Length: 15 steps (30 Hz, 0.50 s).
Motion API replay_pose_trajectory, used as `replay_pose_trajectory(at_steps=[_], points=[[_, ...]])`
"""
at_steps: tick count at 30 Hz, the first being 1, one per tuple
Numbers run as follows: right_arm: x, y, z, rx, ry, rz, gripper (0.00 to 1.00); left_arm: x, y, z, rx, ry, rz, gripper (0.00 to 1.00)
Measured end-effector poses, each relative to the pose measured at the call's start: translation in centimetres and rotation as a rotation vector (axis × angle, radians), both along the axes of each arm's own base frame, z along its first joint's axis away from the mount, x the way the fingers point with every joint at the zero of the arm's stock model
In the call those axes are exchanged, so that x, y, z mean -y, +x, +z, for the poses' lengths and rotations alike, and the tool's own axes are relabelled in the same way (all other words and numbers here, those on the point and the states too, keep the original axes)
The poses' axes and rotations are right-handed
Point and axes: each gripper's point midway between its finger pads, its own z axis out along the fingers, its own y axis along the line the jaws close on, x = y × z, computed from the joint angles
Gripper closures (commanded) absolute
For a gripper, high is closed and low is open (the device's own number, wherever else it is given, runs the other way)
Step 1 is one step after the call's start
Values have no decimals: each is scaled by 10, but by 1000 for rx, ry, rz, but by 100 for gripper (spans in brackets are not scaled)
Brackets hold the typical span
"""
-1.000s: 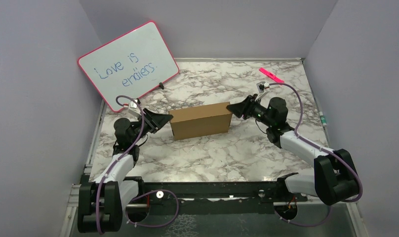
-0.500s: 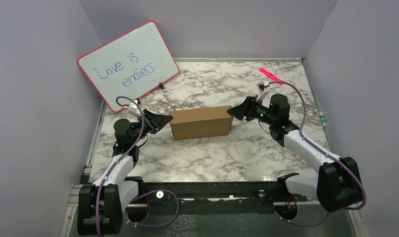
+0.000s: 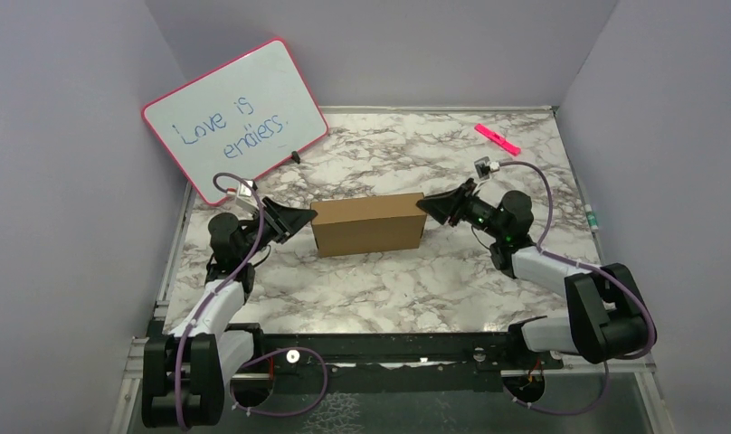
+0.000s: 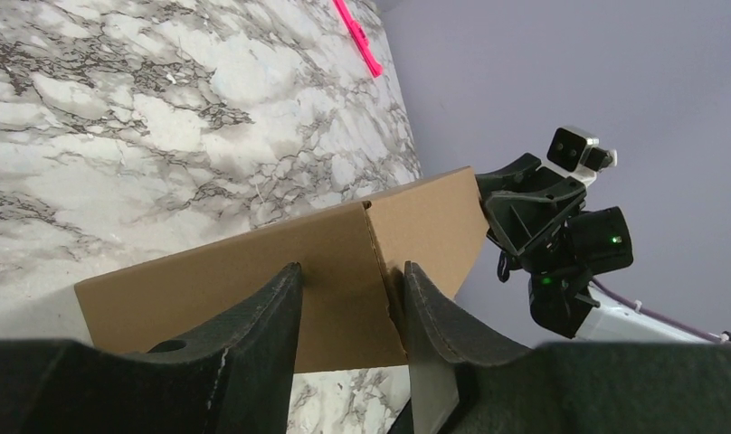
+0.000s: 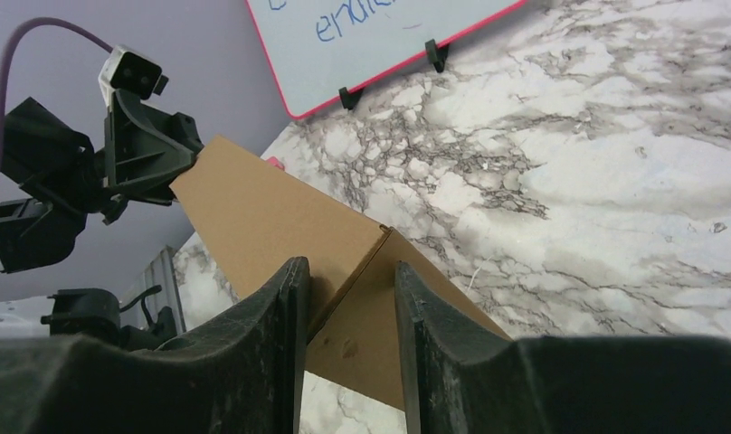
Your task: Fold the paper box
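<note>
The paper box (image 3: 368, 222) is a closed brown cardboard box standing mid-table. My left gripper (image 3: 308, 216) is at its left end and my right gripper (image 3: 423, 204) at its right end, tips against the cardboard. In the left wrist view the box (image 4: 244, 267) fills the gap ahead of the open left gripper (image 4: 348, 269), whose tips touch an end edge. In the right wrist view the open right gripper (image 5: 348, 264) has its tips on either side of a corner edge of the box (image 5: 253, 212).
A pink-framed whiteboard (image 3: 235, 117) leans at the back left; it also shows in the right wrist view (image 5: 380, 36). A pink marker (image 3: 497, 138) lies at the back right. Purple walls close in three sides.
The right arm's wrist has dropped a little and its elbow has shifted back and left while its tips stay at the box's right end. The box and the left gripper have barely moved.
</note>
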Motion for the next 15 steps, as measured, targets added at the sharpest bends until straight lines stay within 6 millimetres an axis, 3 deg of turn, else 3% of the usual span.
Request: replay_pose_trajectory(at_steps=[9, 15], points=[[4, 0, 0, 70, 18, -34, 72, 1, 9, 1, -18, -1, -13, 100], [4, 0, 3, 74, 22, -36, 71, 2, 10, 3, -23, 2, -22, 83]])
